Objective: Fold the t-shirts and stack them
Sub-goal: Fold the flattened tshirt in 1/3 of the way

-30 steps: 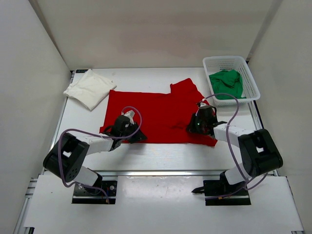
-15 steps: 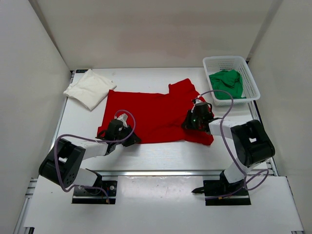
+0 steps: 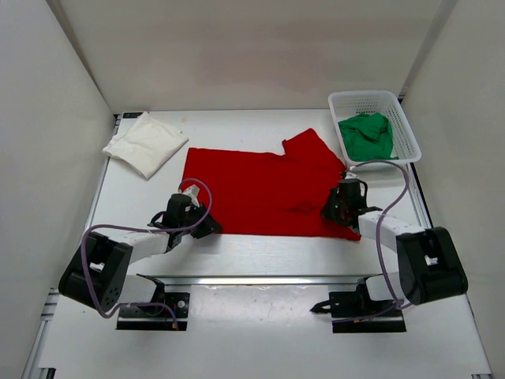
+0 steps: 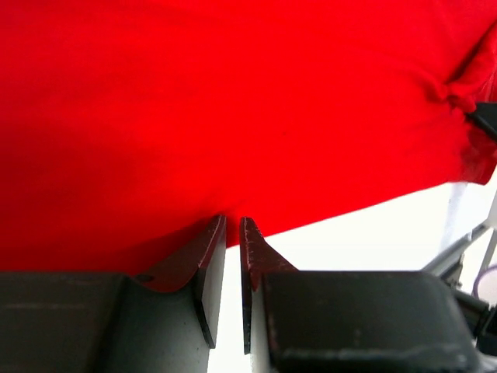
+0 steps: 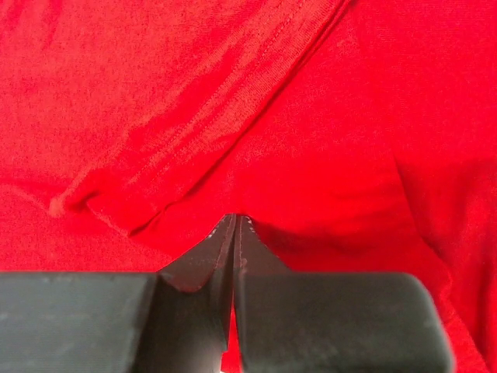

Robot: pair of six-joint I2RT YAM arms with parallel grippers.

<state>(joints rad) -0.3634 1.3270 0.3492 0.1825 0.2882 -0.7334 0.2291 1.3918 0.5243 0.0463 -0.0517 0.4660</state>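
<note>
The bright red t-shirt (image 3: 260, 185) lies spread flat at the table's middle; it also fills the left wrist view (image 4: 233, 101) and the right wrist view (image 5: 233, 93). My left gripper (image 3: 208, 227) (image 4: 233, 220) is part open at its near-left hem, low on the table. My right gripper (image 3: 335, 207) (image 5: 235, 217) is shut on a fold of it near the near-right corner. The cream-white t-shirt (image 3: 145, 143) lies folded at the back left. The green t-shirt (image 3: 366, 136) is bunched in the basket.
A white plastic mesh basket (image 3: 363, 95) stands at the back right, close to the red shirt's sleeve. White walls enclose the table on three sides. Purple cables loop over both arms.
The right gripper has moved right, dragging the red t-shirt with it. Its left edge now lies further from the cream-white shirt and it lies flatter.
</note>
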